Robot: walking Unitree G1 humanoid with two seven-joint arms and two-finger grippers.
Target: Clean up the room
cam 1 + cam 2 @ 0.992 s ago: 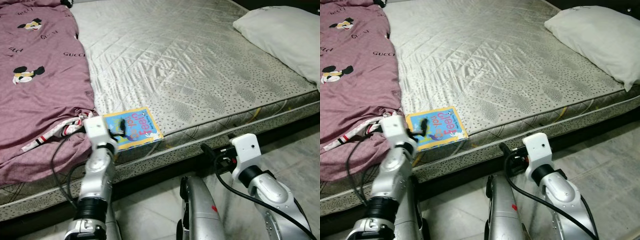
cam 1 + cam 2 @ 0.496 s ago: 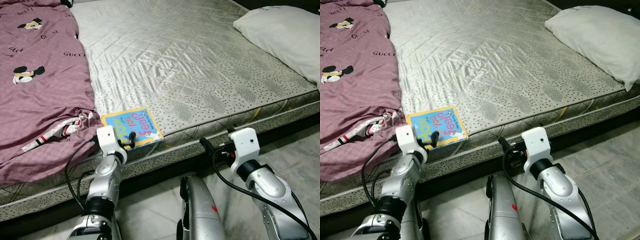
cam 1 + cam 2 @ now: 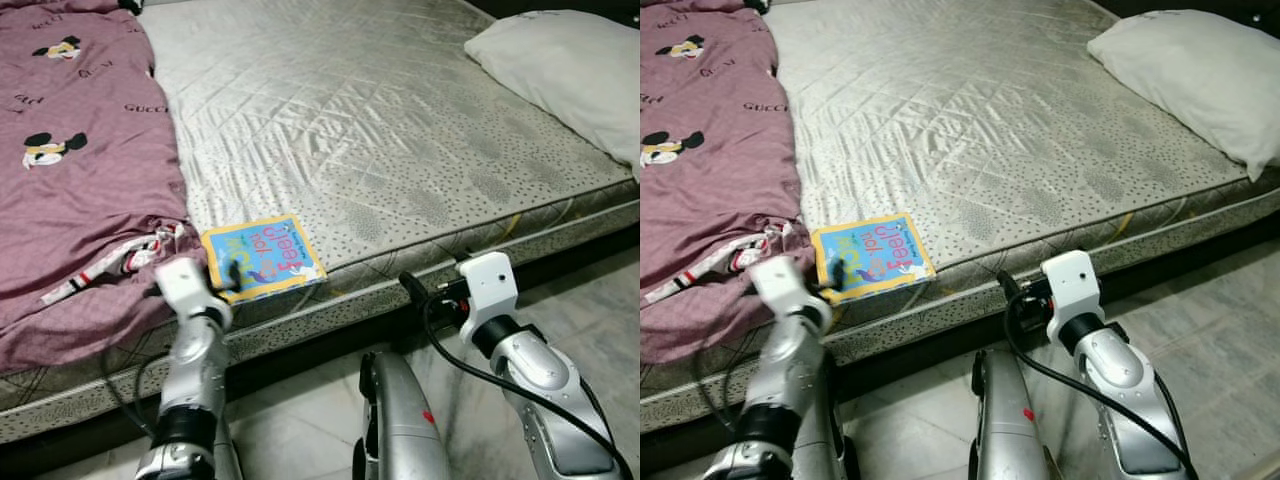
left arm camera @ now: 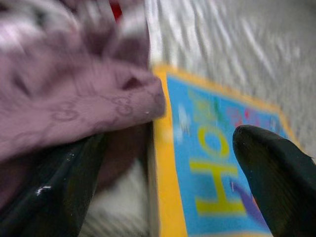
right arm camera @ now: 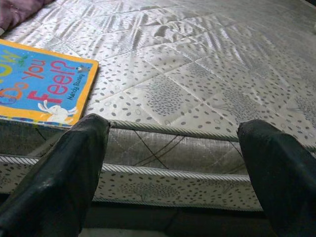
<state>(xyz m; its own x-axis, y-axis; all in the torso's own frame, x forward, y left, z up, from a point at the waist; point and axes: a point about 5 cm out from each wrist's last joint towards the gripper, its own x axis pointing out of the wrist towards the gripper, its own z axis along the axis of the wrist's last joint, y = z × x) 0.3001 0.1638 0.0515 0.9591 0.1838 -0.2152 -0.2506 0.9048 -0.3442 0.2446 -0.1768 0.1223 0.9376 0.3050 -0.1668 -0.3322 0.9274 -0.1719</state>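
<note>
The left pincer [image 3: 232, 276] is hovering spread apart over the book [image 3: 265, 256] — at its corner beside the blanket [image 3: 80, 170]. The right pincer [image 5: 173, 163] is gaping too, facing the mattress [image 3: 380, 130] edge.

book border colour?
Yellow, around a blue cover on the children's book; it shows best in the right wrist view.

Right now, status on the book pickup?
Left gripper open at the book, one finger over its cover, not gripping. Right gripper open, facing the mattress edge. Purple blanket bunched against the book's near corner.
</note>
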